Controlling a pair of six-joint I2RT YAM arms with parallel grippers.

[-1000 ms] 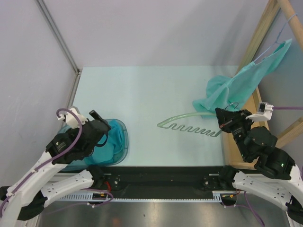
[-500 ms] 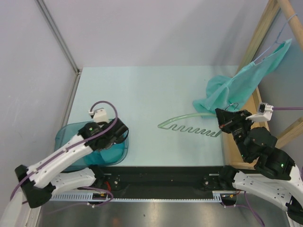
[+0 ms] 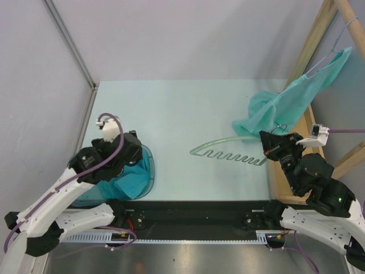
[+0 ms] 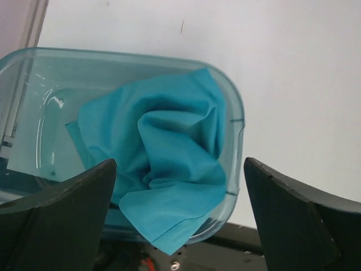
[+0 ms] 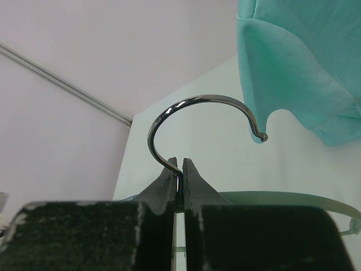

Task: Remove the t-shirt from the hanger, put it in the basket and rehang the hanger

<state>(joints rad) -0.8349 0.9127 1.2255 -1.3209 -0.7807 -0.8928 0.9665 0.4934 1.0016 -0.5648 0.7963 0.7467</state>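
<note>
- step in hand: judged to be the tail end of the removal. The blue t-shirt [image 4: 163,141] is seen crumpled inside the clear bin [image 4: 237,121] at the near-left of the desk [image 3: 171,108], with one corner draped over the bin's near rim.
- hanger [image 3: 228,153] is held bare above the desk, well apart from the t-shirt; nothing is carried on it.
- left hand [image 4: 180,175]: fingers are spread wide and nothing is gripped. It is held above the bin and the t-shirt.
- right hand [image 5: 180,169]: fingers are clamped on the neck of the hanger's metal hook [image 5: 197,100], near the desk's right edge.
- next move, as judged: little is left to be done to the shirt itself.
  - The left hand would need to be lifted clear of the bin without the draped corner being snagged.
  - The hanger would need to be let go or parked by the right hand, and kept out of the green garment [image 3: 285,105] just beside the hook.
- counts:
  - hands: 2
  - t-shirt in bin: 1
  - bin: 1
  - bare hanger in right hand: 1
  - green garment: 1, draped from the wooden rack [image 3: 311,40] down onto the desk's far-right corner
  - wooden rack: 1
  - second hanger [image 3: 337,39]: 1 suspected at the rack top under the green garment, mostly hidden, so it cannot be confirmed
</note>
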